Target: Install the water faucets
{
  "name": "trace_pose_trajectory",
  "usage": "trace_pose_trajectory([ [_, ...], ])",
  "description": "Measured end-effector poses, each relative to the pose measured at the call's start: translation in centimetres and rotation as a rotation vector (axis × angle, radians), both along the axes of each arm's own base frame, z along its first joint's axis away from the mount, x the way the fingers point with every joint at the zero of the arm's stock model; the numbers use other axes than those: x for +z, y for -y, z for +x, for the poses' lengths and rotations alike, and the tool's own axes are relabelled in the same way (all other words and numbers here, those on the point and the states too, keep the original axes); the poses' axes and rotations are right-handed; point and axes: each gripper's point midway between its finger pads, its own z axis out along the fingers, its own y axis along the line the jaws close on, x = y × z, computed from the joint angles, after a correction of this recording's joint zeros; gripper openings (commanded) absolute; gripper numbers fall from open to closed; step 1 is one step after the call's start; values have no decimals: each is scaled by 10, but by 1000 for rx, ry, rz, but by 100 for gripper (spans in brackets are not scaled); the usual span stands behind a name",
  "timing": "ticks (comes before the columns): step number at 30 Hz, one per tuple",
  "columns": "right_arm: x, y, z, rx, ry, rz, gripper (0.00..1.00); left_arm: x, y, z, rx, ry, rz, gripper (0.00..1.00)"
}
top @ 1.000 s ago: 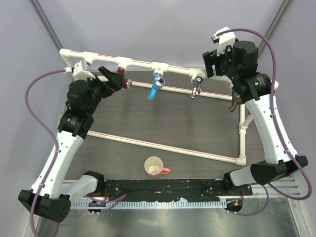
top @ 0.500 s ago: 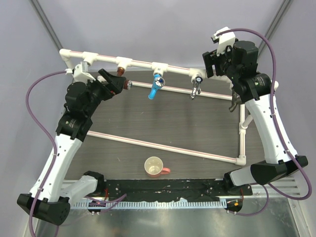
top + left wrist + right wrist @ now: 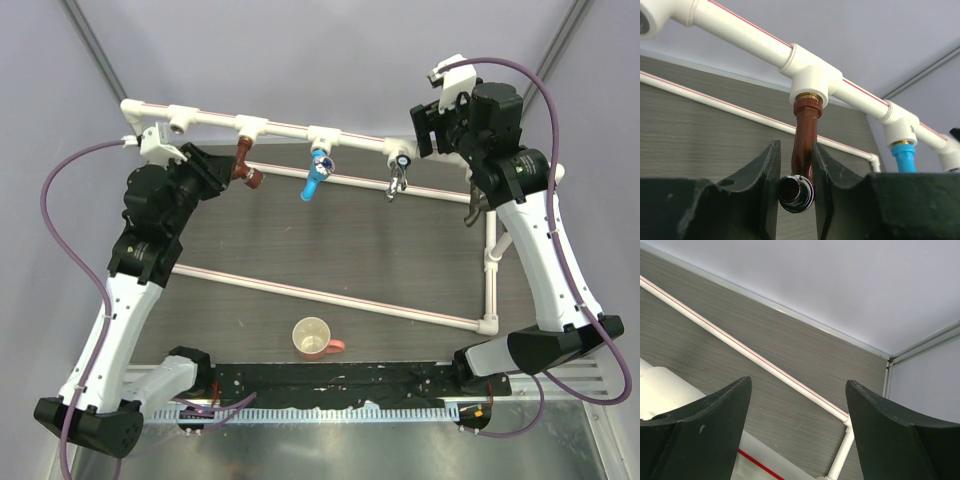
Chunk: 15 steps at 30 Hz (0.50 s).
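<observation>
left wrist: left gripper (image 3: 795,165) clamps copper faucet (image 3: 804,145), seated in tee socket (image 3: 810,75).

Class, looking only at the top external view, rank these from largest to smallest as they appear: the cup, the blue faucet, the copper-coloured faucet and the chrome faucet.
1. Cup, clearly largest.
2. Blue faucet.
3. Copper-coloured faucet and chrome faucet: these look alike in size, and the left gripper hides part of the copper one, so I would not rank them.

The left claw (image 3: 796,170) grips the copper-coloured faucet (image 3: 804,134), whose brass-ringed top seats in a white tee socket (image 3: 809,75) on the white pipe (image 3: 737,26). A blue faucet (image 3: 904,156) hangs from the adjacent socket.
</observation>
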Motion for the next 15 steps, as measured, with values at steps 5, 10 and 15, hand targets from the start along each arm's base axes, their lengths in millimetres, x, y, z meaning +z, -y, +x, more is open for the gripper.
trace_pose_trajectory([
  [5, 0, -1, 0, 3, 0, 0, 82, 4, 4, -2, -32, 23, 152, 26],
  [10, 1, 0, 0, -6, 3, -4, 82, 6, 11, -3, -42, 30, 354, 25],
  [15, 1, 3, 1, -23, 5, -9, 82, 5, 19, -3, 5, 26, 594, 24],
])
